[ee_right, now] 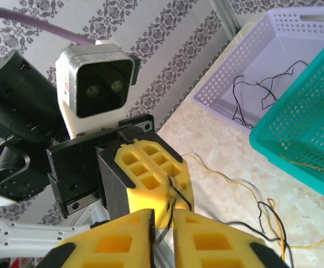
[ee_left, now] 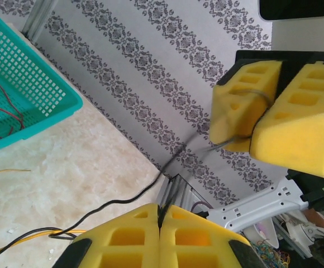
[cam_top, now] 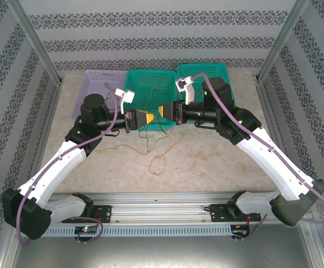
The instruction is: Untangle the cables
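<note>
Far edge of desk (cam_top: 223, 162): 3 baskets. Lilac basket (ee_right: 223, 84), far left, holds 1 black cable (ee_right: 262, 96). Middle teal basket (ee_right: 310, 111) holds thin yellow strand (ee_right: 313, 163). Right teal basket (cam_top: 206, 72): contents unclear. Left claw (ee_left: 160, 215) clenched on black wire (ee_left: 103, 209), mid-desk. Right claw (ee_right: 163, 223) faces it, pads nearly together round dark wire (ee_right: 176, 198); cannot tell if gripped. Loose cables (cam_top: 156, 151) on desk, just near of claws.

**Camera layout.** The top external camera is looking down from above and behind the arm bases, taking in the whole table (cam_top: 206, 162). The left wrist camera is looking closely past the left gripper (ee_left: 160, 215) at the right gripper (ee_left: 261, 120). The right wrist camera is facing back the opposite way. Both wrist views are sharing the black cable (ee_left: 145, 190).
</note>
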`<state>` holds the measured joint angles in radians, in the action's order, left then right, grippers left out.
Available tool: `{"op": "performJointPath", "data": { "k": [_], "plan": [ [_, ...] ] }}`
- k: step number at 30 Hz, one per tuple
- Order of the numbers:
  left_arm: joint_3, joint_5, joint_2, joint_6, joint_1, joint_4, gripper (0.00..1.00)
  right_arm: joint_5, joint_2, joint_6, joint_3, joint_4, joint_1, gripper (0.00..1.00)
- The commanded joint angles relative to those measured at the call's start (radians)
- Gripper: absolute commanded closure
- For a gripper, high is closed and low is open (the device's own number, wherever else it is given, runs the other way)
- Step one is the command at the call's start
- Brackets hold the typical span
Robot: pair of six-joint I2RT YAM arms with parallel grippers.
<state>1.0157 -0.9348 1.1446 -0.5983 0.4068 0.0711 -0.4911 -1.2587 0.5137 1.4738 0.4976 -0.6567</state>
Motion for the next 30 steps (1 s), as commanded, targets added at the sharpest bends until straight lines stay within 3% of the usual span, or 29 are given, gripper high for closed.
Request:
{"op": "performJointPath", "data": {
  "k": [1,6,9,15,21,25,30],
  "plan": [
    [0.008,0.032,-0.036,0.041,0.013,-0.017,1.00,0.039,0.048,-0.023,-0.023,-0.004,0.007,0.66],
    [0.005,0.052,-0.044,0.040,0.013,-0.016,1.00,0.057,0.127,-0.043,-0.115,-0.021,0.035,0.42],
    [0.008,0.056,-0.046,0.030,0.013,-0.007,1.00,0.076,0.197,-0.066,-0.221,-0.047,0.045,0.35],
    [0.021,0.051,-0.045,0.029,0.013,-0.014,1.00,0.145,0.277,-0.095,-0.499,-0.084,0.046,0.33],
    [0.071,0.087,-0.079,0.080,0.013,-0.096,1.00,0.264,0.304,-0.024,-0.764,-0.164,0.025,0.33],
    [0.180,0.198,-0.115,0.177,0.011,-0.248,1.00,0.381,0.291,-0.008,-0.810,-0.123,0.007,0.33],
    [0.327,0.442,-0.137,0.282,0.009,-0.399,1.00,0.424,0.251,0.040,-0.860,-0.102,0.007,0.33]
  ]
}}
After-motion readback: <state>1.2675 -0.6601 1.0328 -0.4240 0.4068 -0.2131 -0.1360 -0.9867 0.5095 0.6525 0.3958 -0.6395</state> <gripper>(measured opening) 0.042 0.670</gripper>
